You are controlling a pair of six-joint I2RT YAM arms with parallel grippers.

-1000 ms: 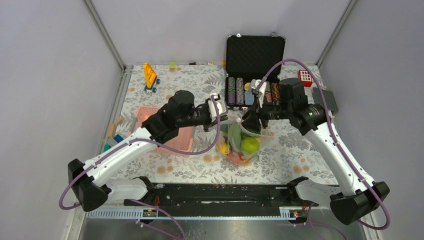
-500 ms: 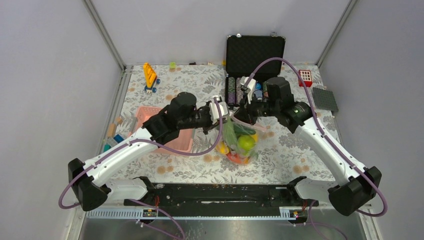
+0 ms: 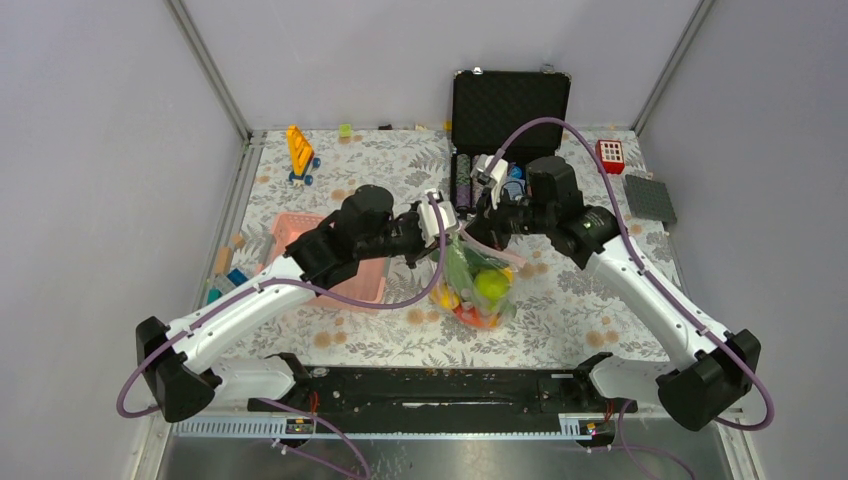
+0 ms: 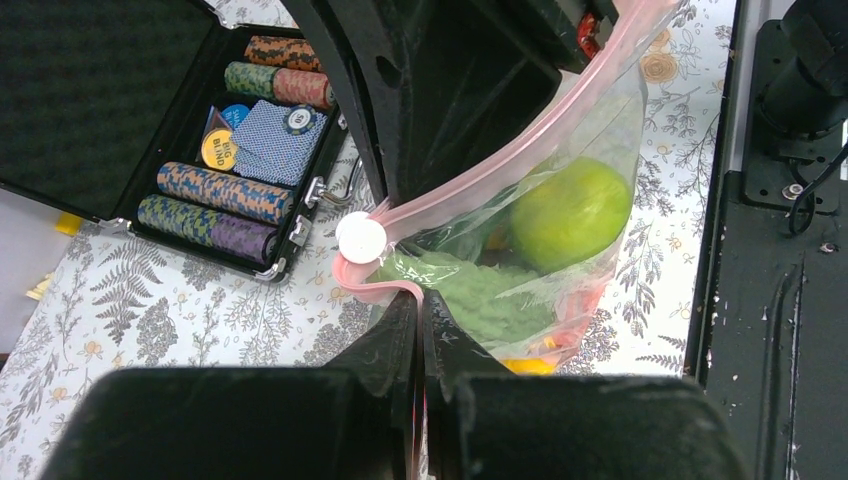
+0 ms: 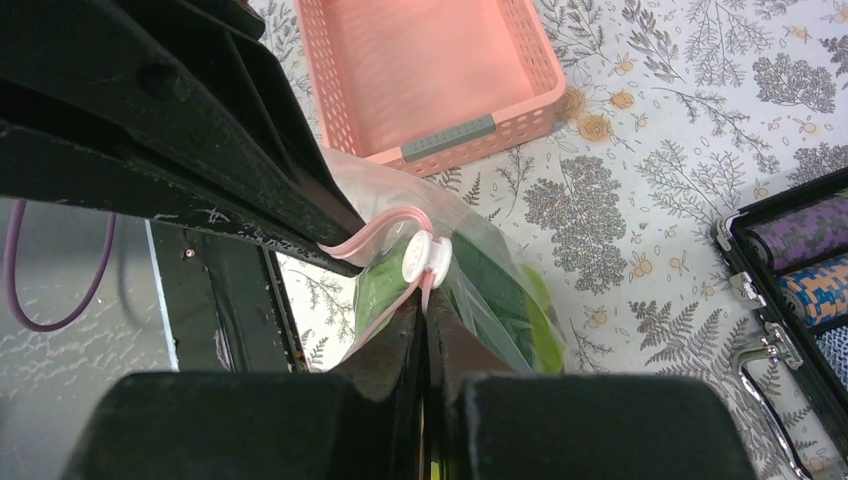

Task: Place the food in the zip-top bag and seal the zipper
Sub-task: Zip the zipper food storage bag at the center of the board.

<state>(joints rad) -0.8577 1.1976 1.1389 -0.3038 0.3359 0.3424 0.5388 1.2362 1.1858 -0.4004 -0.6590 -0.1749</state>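
Observation:
The clear zip-top bag [image 3: 478, 290] hangs between my two grippers over the table's middle. It holds the food: a round green fruit [image 3: 490, 284], a green leafy piece [image 4: 470, 300], a yellow piece [image 3: 446, 297] and a red-orange piece [image 3: 476, 318]. My left gripper [image 3: 447, 222] is shut on the pink zipper [image 4: 480, 170] at its end [image 4: 420, 298]. My right gripper [image 3: 478, 222] is shut on the same zipper [image 5: 425, 300], just behind the white slider [image 5: 425, 258]. The slider also shows in the left wrist view [image 4: 361, 238], close to my left fingertips.
An open black case [image 3: 510, 100] with poker chips stands behind the grippers. A pink latticed basket [image 3: 300, 235] sits under the left arm. A yellow toy [image 3: 299, 150], a red block [image 3: 610, 155], a dark grey plate [image 3: 650, 198] and small blocks [image 3: 225, 265] lie round the edges.
My right gripper has moved left along the zipper toward my left gripper. The bag's mouth has narrowed and the bag has bunched up. The left gripper has barely moved.

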